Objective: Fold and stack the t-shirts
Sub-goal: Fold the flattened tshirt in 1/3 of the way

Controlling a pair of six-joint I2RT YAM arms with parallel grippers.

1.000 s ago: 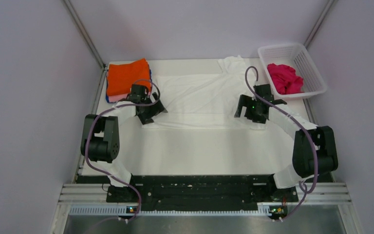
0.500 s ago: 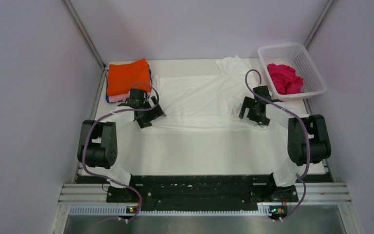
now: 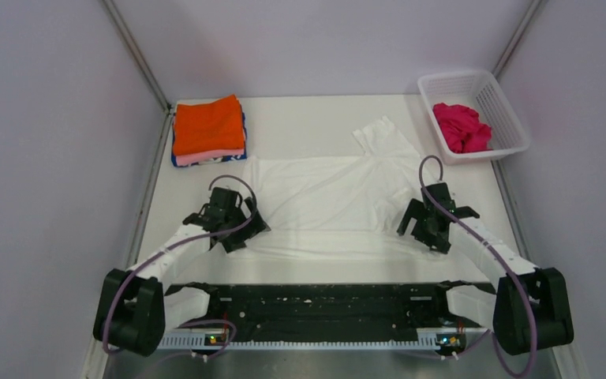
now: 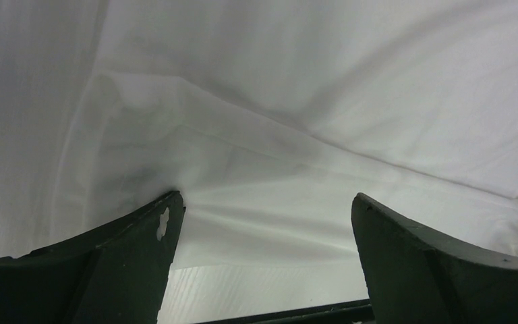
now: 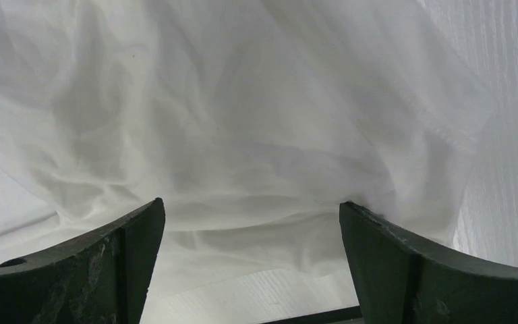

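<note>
white tabletop [image 3: 300,118] carries the white t-shirt [image 3: 323,193], spread flat across the middle of the frame with one sleeve pointing to the upper right. a folded stack [image 3: 207,126], orange on top, sits at the upper left, and a magenta shirt [image 3: 461,126] lies in the basket [image 3: 513,126] at the upper right. the left gripper [image 3: 235,229] rests on the shirt's lower left edge and the right gripper [image 3: 430,227] on its lower right. both wrist views show the jaws spread wide over the cloth, clamping nothing.

with only fingertips bearing on it, the cloth could slip from under one side and the hem would skew. the creases bunched by the right gripper could get pressed into the fold. the hem also lies close to the bottom edge of the table, so a further pull could drag it over.

compared with a second ago, the shirt and both grippers sit lower in the frame. the shirt is now apart from the stack and the basket, and the elbows are folded into the lower corners.
</note>
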